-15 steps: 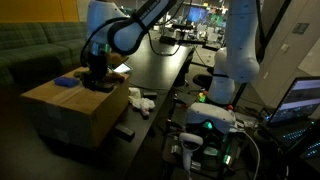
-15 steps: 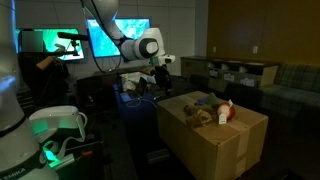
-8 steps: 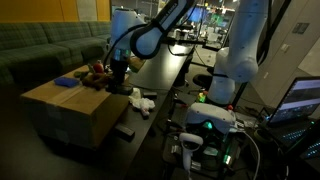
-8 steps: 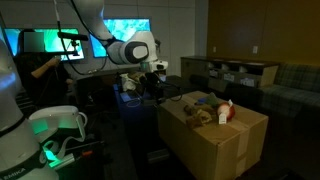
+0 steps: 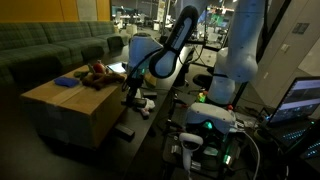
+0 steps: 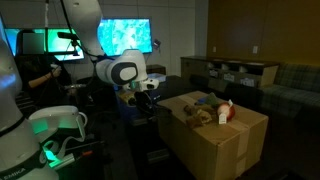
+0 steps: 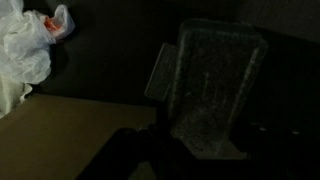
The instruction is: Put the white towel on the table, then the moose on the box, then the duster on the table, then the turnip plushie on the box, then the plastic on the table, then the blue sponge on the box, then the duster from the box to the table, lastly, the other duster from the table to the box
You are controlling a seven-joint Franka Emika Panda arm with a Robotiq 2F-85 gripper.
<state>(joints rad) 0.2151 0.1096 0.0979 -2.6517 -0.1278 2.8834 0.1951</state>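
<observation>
End effector (image 5: 129,94) with plastic (image 7: 215,90) beside box (image 5: 70,115)

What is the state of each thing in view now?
gripper: shut on the plastic, over the table
plastic: held in the gripper
towel: crumpled, on the table
sponge: flat on the box
plush toys: lying on the box
box: upright, top closed

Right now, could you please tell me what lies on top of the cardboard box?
On the box lie the blue sponge and, beside it, a cluster of plush toys. Whatever sits beneath or behind the toys is covered.
</observation>
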